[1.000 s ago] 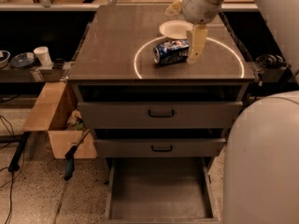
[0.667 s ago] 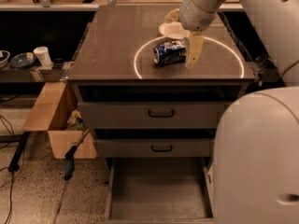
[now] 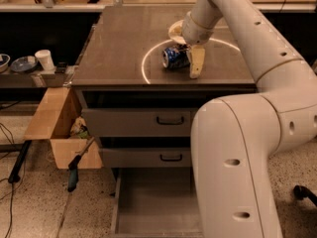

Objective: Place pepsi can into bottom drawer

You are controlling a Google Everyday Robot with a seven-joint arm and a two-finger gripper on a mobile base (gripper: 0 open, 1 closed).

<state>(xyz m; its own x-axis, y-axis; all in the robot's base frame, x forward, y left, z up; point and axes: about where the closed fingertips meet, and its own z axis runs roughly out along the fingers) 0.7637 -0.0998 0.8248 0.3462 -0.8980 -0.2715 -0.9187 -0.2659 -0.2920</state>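
Note:
The pepsi can (image 3: 173, 57), blue with white markings, lies on its side on top of the grey cabinet (image 3: 119, 48), inside a bright light ring. My gripper (image 3: 185, 64) is down at the can and open. One cream finger (image 3: 196, 62) stands just right of the can; the other shows behind it. The can rests on the cabinet top. The bottom drawer (image 3: 153, 202) is pulled out at the floor, its flat grey floor bare.
A white bowl (image 3: 175, 31) sits just behind the can, partly under my wrist. The two upper drawers (image 3: 148, 120) with black handles are shut. My own arm (image 3: 237, 162) covers the cabinet's right side. An open cardboard box (image 3: 52, 125) stands to the left.
My gripper has come down and shifted left, so one finger is now close against the can's right side. The can has not moved.

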